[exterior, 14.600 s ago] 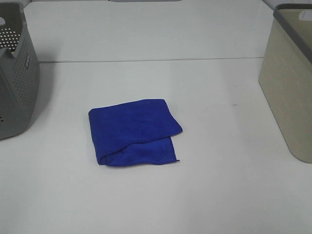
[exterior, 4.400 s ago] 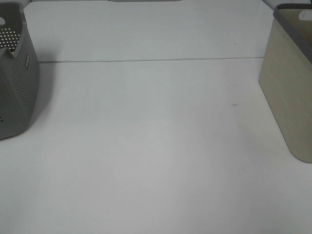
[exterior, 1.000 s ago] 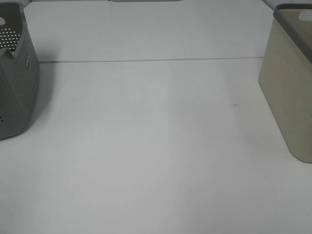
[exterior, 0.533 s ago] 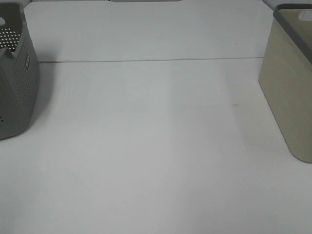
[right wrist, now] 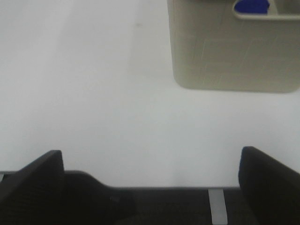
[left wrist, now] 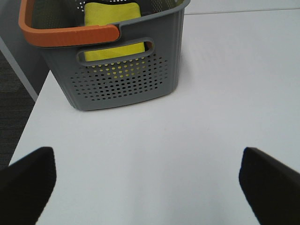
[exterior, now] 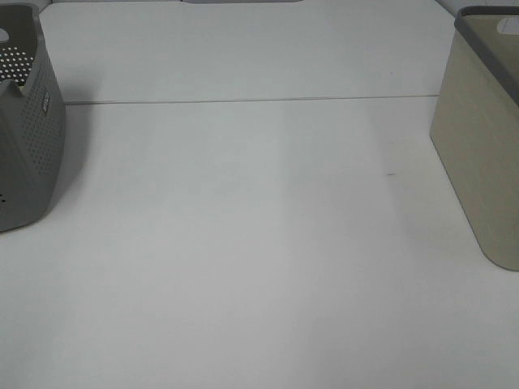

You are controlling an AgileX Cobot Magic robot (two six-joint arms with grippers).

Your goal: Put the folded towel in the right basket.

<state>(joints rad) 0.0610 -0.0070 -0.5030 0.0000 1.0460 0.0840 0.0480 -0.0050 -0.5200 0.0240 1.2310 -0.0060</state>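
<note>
The beige right basket (exterior: pixel 485 138) stands at the table's right edge and also shows in the right wrist view (right wrist: pixel 234 47). A patch of the blue folded towel (right wrist: pixel 251 6) shows through the basket's handle opening; it lies inside the basket. In the exterior high view the towel is hidden. My right gripper (right wrist: pixel 152 187) is open and empty, back from the basket over the table's near edge. My left gripper (left wrist: pixel 150 187) is open and empty, facing the grey basket. Neither gripper shows in the exterior high view.
A grey perforated basket (exterior: pixel 24 130) stands at the table's left edge; in the left wrist view it (left wrist: pixel 122 75) has an orange handle (left wrist: pixel 65 33) and holds a yellow cloth (left wrist: pixel 113 28). A seam (exterior: pixel 243 100) crosses the white table.
The blue towel that lay on the table's middle 14.6 s ago is gone from it. Over the last second my right gripper has moved slightly.
</note>
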